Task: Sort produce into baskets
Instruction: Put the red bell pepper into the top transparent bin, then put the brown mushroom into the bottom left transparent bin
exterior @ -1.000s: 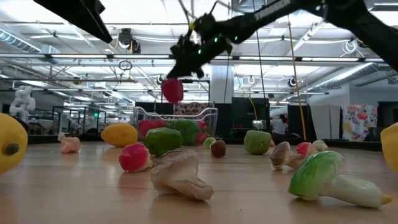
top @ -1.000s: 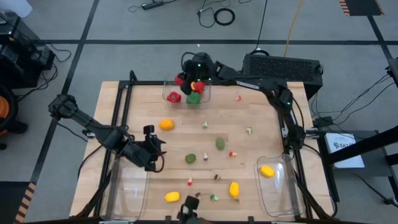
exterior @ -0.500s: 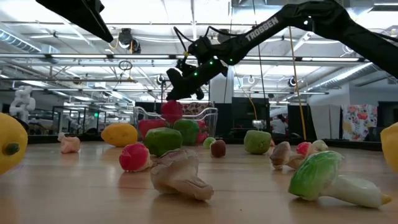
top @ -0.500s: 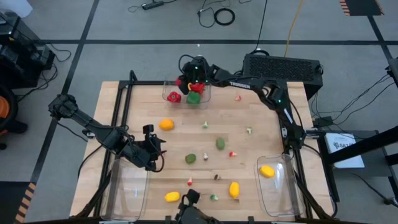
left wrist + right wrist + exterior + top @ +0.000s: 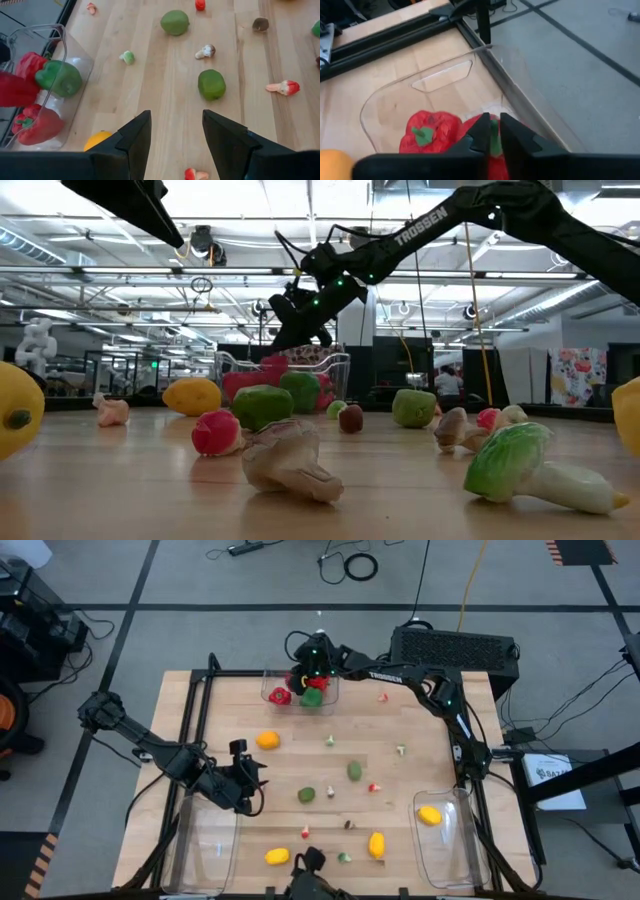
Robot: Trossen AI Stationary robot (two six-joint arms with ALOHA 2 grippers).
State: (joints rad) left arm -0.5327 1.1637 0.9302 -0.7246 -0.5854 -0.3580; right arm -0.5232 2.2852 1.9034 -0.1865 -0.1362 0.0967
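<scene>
Right gripper [image 5: 313, 672]: hovered above the clear basket at the upper centre of the high view; in its own wrist view the two fingers [image 5: 481, 131] stood nearly together with only a thin slit between them, nothing visibly clamped.
Right arm: reached from its base at the right edge of the table up and leftward to the far edge.
Far basket [image 5: 329, 690]: sat at the table's far edge, upper centre of the high view, holding red peppers [image 5: 280, 696] and a green pepper [image 5: 311, 698]; in the right wrist view a red pepper [image 5: 429, 131] lay on the basket floor just beyond the fingertips.
Left gripper [image 5: 247, 802]: hung at the lower left of the high view, beside the near-left basket; its wrist view showed the fingers [image 5: 136, 138] spread wide with bare wood between them.
Near-left basket [image 5: 205, 845]: lower left of the high view, no produce visible inside.
Near-right basket [image 5: 450, 840]: lower right of the high view, with one lemon [image 5: 429, 815] in it.
Loose produce: an orange [image 5: 268, 740] left of centre, a green lime [image 5: 355, 771] and another lime [image 5: 307, 795] mid-table, two lemons [image 5: 376, 844] near the front edge, small red, white and green bits scattered between them.
Table [image 5: 420, 720]: light wood with a dark frame.
</scene>
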